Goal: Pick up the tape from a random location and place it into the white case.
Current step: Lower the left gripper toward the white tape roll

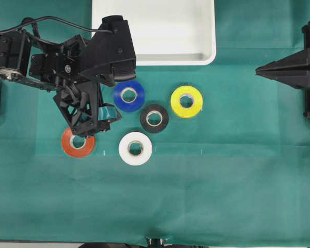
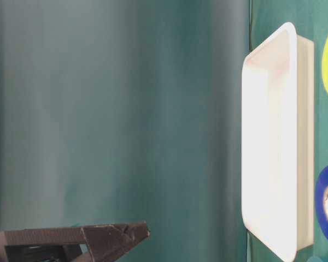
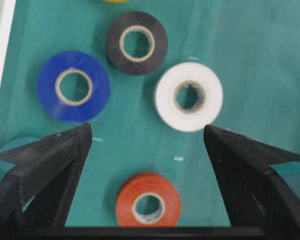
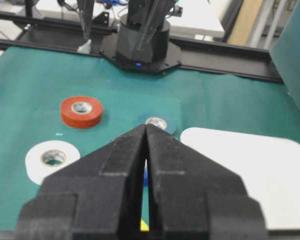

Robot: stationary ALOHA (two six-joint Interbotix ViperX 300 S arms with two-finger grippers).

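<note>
A: White flat tape roll [image 1: 135, 148]?
B: On green cloth surface [image 1: 222, 181], well below white shallow plastic tray [image 1: 206, 31].
A: End effectors?
B: Left end effector [image 3: 147, 137] spread wide, empty, prob. hovering nr it. Right end effector [image 4: 146, 131] clenched, empty.

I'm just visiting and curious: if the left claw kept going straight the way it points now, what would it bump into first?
Probably the green cloth just beyond the orange roll. The open left gripper points down there, the tape just off its right fingertip. Depth is hard to judge.

blue roll [image 1: 128, 95], black roll [image 1: 154, 118], yellow roll [image 1: 186, 101], orange roll [image 1: 78, 143], green cloth [image 1: 222, 196]
</note>
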